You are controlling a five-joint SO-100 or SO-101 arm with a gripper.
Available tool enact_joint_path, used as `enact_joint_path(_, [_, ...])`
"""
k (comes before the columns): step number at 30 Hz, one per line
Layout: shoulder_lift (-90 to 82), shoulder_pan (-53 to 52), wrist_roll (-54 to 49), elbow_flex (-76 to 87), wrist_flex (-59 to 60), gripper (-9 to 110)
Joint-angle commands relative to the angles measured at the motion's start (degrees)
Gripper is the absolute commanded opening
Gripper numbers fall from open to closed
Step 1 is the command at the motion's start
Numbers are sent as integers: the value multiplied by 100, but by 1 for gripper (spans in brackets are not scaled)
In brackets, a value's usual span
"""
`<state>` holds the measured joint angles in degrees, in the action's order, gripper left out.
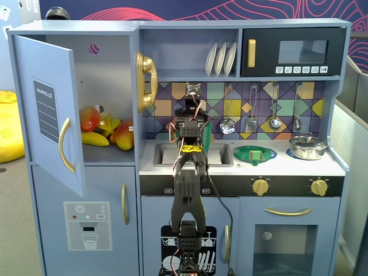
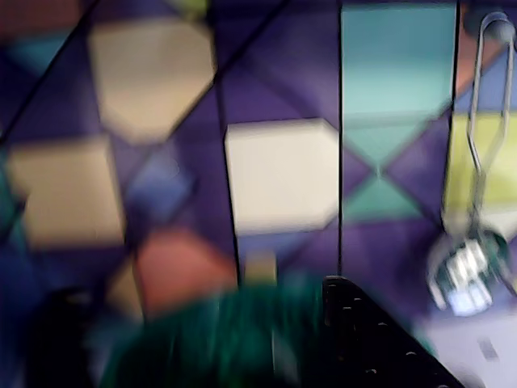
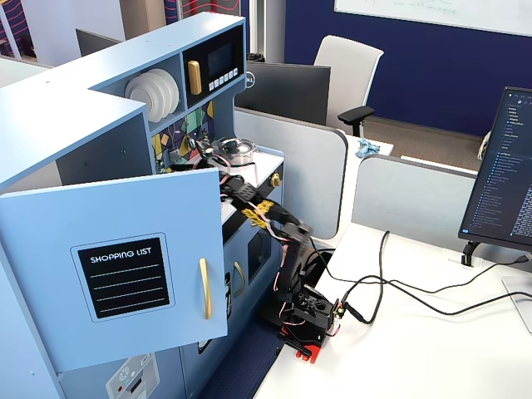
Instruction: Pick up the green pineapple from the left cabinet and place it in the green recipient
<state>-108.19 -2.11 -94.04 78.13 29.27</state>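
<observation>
The left cabinet (image 1: 109, 69) stands open, its labelled door (image 3: 116, 266) swung out. Inside lie red-orange fruits (image 1: 89, 118) and a yellow banana (image 1: 95, 138); no green pineapple shows in any view. My gripper (image 1: 193, 95) is raised over the sink, facing the tiled back wall; it also shows in a fixed view (image 3: 202, 147). In the wrist view the gripper (image 2: 198, 299) has its jaws about half open, and a blurred dark-green ribbed shape, likely the green recipient (image 2: 242, 343), lies low between them, apart from the black finger (image 2: 363, 339). The arm partly hides it in the front fixed view.
A flat green plate (image 1: 255, 154) and a silver pot (image 1: 307, 147) sit on the counter right of the sink (image 1: 164, 154). Utensils hang on the back wall, a ladle (image 2: 468, 267) close on the right. A gold phone (image 1: 146, 80) hangs to the left.
</observation>
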Motion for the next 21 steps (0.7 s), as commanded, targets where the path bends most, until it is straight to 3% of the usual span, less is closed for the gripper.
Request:
enact_joint_path(1, [-2391, -97, -606, 1107, 1503, 0])
enact_joint_path(5, [-3946, -246, -563, 2426, 2769, 0])
enact_joint_path(9, [-5194, -308, -62, 4122, 3287, 0])
enact_joint_path(16, [-6469, -299, 606, 7312, 3015, 0])
enact_joint_path(21, [-7075, -79, 1301, 8710, 2698, 0])
